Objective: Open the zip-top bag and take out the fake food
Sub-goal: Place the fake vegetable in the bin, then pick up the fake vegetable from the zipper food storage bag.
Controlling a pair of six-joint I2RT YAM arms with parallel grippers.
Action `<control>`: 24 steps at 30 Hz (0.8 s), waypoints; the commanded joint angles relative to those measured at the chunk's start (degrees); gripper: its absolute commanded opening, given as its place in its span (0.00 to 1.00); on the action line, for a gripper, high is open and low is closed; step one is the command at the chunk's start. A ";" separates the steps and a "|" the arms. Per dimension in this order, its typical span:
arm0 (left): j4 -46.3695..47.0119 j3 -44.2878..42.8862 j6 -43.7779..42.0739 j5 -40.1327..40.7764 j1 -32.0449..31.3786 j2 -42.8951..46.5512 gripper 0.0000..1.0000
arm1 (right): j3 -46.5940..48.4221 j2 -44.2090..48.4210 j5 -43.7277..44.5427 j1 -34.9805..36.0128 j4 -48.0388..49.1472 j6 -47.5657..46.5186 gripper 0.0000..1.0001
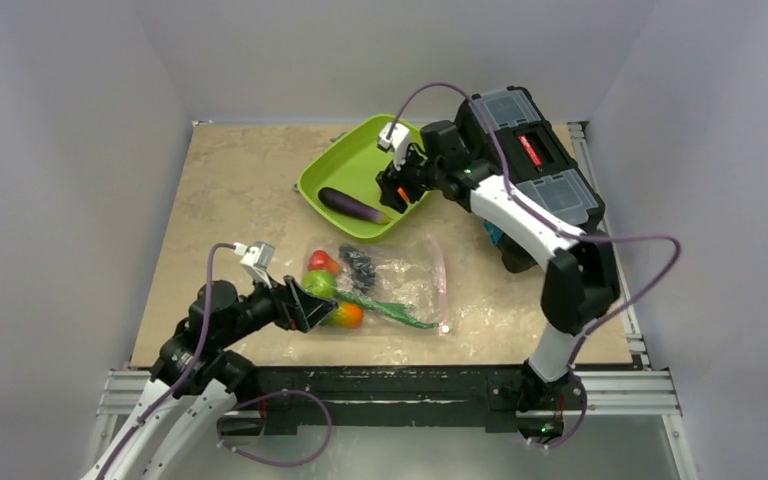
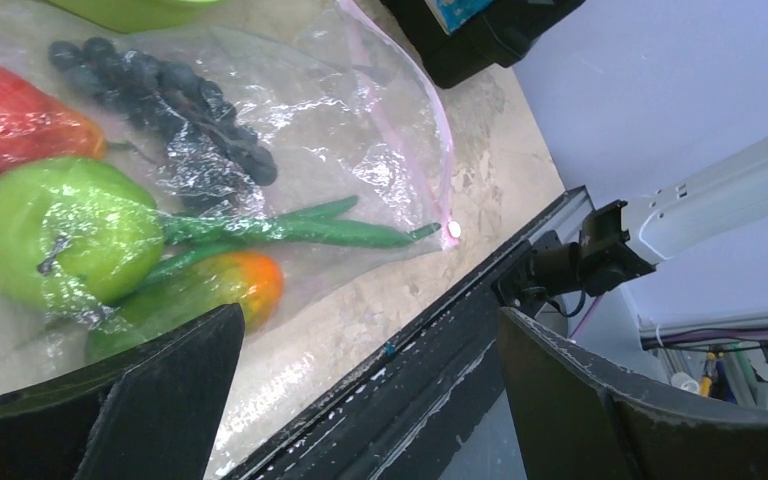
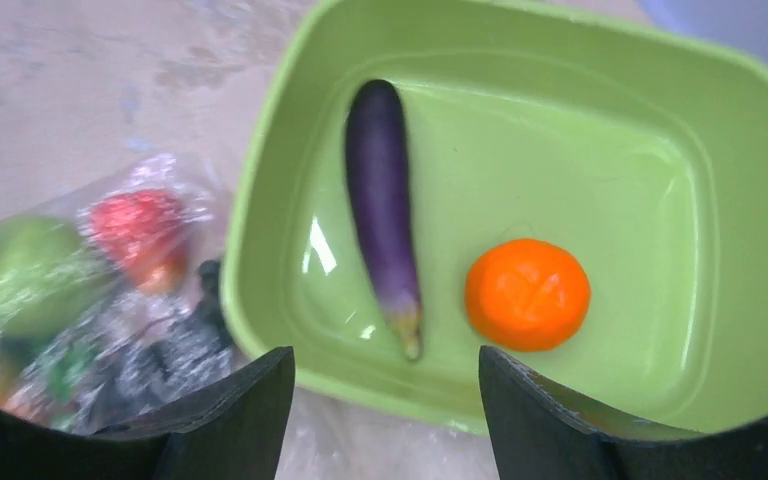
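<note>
The right claw (image 3: 385,365) is held released and empty above the green tray (image 3: 610,140). The orange (image 3: 527,293) and the eggplant (image 3: 382,200) are laid just beneath it, apparently so that the fake food (image 3: 140,225) is gathered clear of the zip-top bag (image 3: 80,340). The left claw (image 2: 370,320) is spread wide, grasping nothing, at that bag's closed end on the desk (image 2: 380,300). Ahead of it the lime (image 2: 60,240), red-and-orange fruit, grapes (image 2: 180,110) and pod (image 2: 310,232) are enclosed, with the pink zip strip (image 2: 430,110) lying farthest off.

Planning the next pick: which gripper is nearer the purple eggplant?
Right. The right gripper hovers over the green tray holding the eggplant; the left gripper is at the near-left end of the zip-top bag, farther off.
</note>
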State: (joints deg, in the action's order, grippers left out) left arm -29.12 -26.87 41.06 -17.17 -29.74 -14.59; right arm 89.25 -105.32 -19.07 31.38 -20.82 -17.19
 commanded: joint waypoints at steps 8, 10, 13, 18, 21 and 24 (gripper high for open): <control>6.45 0.39 0.16 -5.43 -2.67 -4.13 0.94 | -20.93 31.49 -18.72 -3.31 0.84 -14.28 0.74; 6.41 0.37 -0.36 -3.90 -4.77 -4.81 0.93 | -22.31 33.66 -20.87 -5.32 -2.93 -15.72 0.72; 6.66 0.34 -0.79 -0.58 -7.92 -5.91 0.93 | -24.46 36.51 -23.14 -8.97 -9.24 -19.54 0.70; 7.85 -0.16 -1.35 5.56 -12.96 -8.41 0.93 | -30.53 41.63 -22.10 -11.03 -15.15 -22.31 0.69; 8.48 -0.53 -1.79 6.56 -14.12 -10.67 0.92 | -34.38 44.78 -21.05 -11.08 -15.88 -22.67 0.69; 8.97 -0.30 -2.10 7.51 -15.01 -11.99 0.92 | -37.16 46.79 -19.78 -11.08 -16.90 -24.04 0.70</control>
State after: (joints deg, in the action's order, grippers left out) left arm -23.49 -26.50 40.69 -12.84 -43.66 -25.17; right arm 54.33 -61.63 -38.92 20.23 -34.89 -38.13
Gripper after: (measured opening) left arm 0.921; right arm 0.693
